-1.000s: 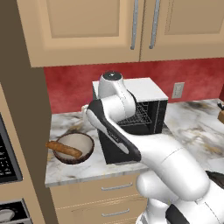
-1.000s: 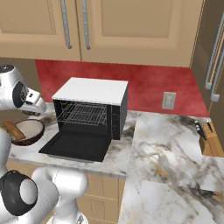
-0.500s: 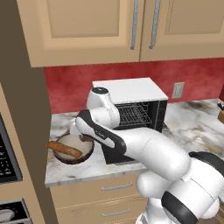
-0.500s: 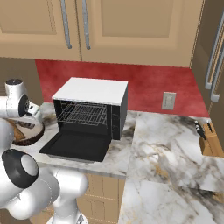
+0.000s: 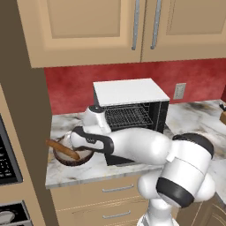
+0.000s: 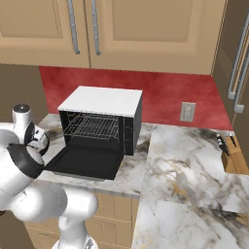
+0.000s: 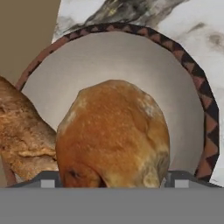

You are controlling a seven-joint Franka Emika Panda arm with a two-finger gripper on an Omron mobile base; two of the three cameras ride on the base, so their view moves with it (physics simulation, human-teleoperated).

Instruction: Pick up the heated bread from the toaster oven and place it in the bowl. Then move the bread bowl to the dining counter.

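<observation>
- In the hand view the heated bread [image 7: 114,135] sits right at the gripper [image 7: 111,177], between its two finger tips [image 7: 48,178]; the jaws are clenched on it.
- The bread hangs over the pale inside of the bowl [image 7: 199,100], whose dark patterned rim curves around it; contact with the bowl floor cannot be told.
- A baguette [image 7: 22,135] lies against the bowl's left side.
- In the left base view the bowl [image 5: 70,158] stands on the counter [image 5: 88,170], left of the toaster oven [image 5: 130,110], whose door is dropped open.
</observation>
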